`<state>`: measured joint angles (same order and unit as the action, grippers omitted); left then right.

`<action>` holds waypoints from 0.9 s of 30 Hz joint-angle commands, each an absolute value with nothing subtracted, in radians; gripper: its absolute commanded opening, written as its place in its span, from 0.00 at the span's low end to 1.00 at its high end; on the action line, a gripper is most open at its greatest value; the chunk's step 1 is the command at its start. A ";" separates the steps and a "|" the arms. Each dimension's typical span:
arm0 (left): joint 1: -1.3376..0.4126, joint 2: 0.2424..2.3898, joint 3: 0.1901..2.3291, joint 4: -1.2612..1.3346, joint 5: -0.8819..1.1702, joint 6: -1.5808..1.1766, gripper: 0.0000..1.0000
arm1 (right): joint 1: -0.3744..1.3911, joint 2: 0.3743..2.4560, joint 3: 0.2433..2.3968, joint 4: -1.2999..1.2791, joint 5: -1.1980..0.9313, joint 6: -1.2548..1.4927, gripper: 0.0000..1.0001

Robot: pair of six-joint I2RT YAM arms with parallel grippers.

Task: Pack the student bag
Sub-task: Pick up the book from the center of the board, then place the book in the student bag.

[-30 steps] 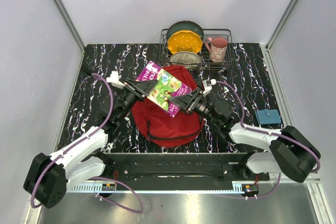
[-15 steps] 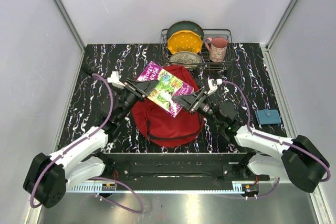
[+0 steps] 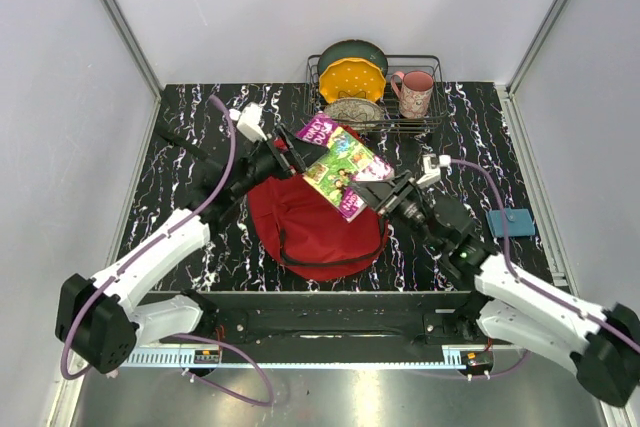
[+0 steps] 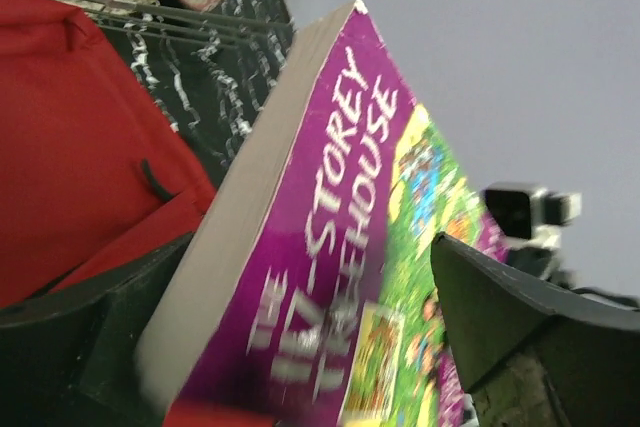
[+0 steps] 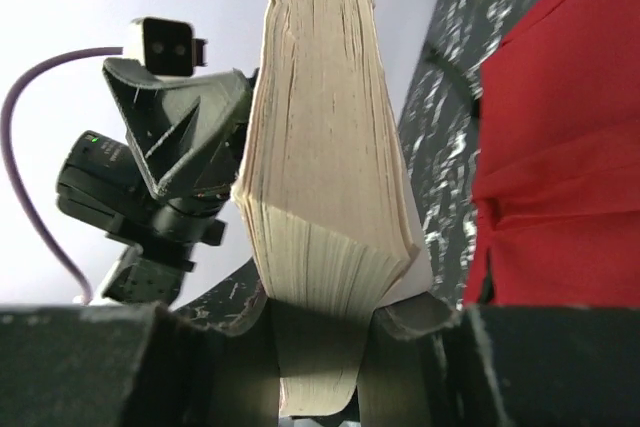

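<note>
Lying flat in the middle of the black table [image 3: 470, 127], close to both arms: big red bag [image 3: 300, 222]. Soft and lumpy, round at the near end. Thin black line curving across the near part. Black strap bit and a seam seen on the red cloth from the left wrist. Far end up close to the rack [image 3: 440, 72] with plates and a pink mug [image 3: 415, 92].

Tilted in the air over the far right part of the bag: purple and green book [image 3: 345, 167].

Right gripper [image 3: 378, 192] clamped tight on the near end of the book, one finger pressed on each cover.

Left gripper [image 3: 285, 145] spread wide at the far end of the book, one finger on each side; cannot tell if touching.
</note>
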<state>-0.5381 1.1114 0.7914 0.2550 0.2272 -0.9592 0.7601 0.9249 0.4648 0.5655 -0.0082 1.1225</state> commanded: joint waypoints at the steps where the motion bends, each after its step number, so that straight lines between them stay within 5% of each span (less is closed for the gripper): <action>1: -0.543 1.117 0.923 -0.056 0.318 -0.602 0.99 | 0.761 0.721 0.528 0.174 0.309 1.002 0.00; 5: -0.572 1.097 0.902 -0.218 0.292 -0.488 0.99 | 0.761 0.557 0.528 -0.061 0.471 0.988 0.00; 11: -0.877 1.127 0.928 -0.373 -0.006 -0.379 0.99 | 0.761 0.350 0.568 -0.418 0.675 1.012 0.00; 18: -1.173 1.226 0.994 -0.492 -0.167 -0.220 0.99 | 0.761 0.264 0.629 -0.583 0.729 1.017 0.00; 27: -1.272 1.376 1.091 -0.517 -0.259 -0.137 0.99 | 0.761 0.210 0.614 -0.678 0.712 1.120 0.00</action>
